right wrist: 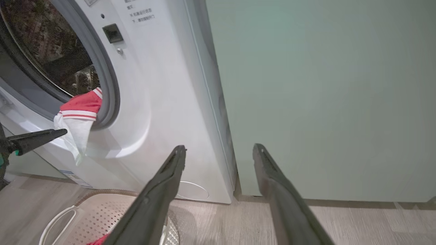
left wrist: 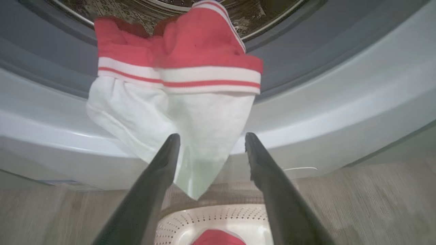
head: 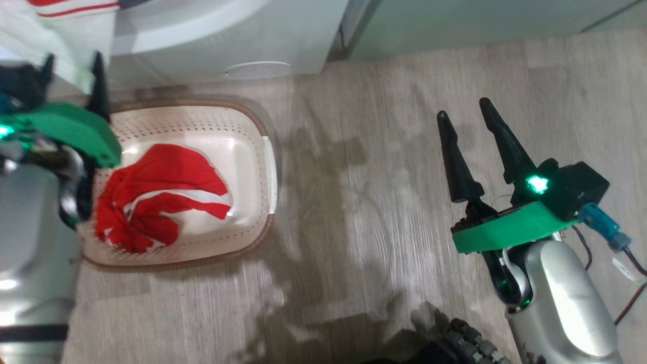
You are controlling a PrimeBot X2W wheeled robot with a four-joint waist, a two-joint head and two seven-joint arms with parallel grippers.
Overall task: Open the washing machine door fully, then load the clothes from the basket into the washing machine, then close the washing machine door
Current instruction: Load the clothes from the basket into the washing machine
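The cream basket (head: 252,151) stands on the floor before the white washing machine (head: 212,45), with a crumpled red piece of the clothes (head: 162,192) in it. Another red and white garment (left wrist: 177,85) hangs over the grey seal out of the steel drum (left wrist: 136,13). My left gripper (left wrist: 212,136) is open just below that garment, whose white end dangles between the spread fingers, ungripped. My right gripper (head: 464,111) is open and empty over bare floor, right of the basket. The washing machine door is out of view; the drum mouth (right wrist: 51,54) stands uncovered.
A pale green cabinet (right wrist: 323,95) stands right of the machine. Wood-look floor (head: 379,202) stretches between the basket and my right arm. A round cap (right wrist: 192,190) sits low on the machine front. Part of my base (head: 470,344) shows at the bottom.
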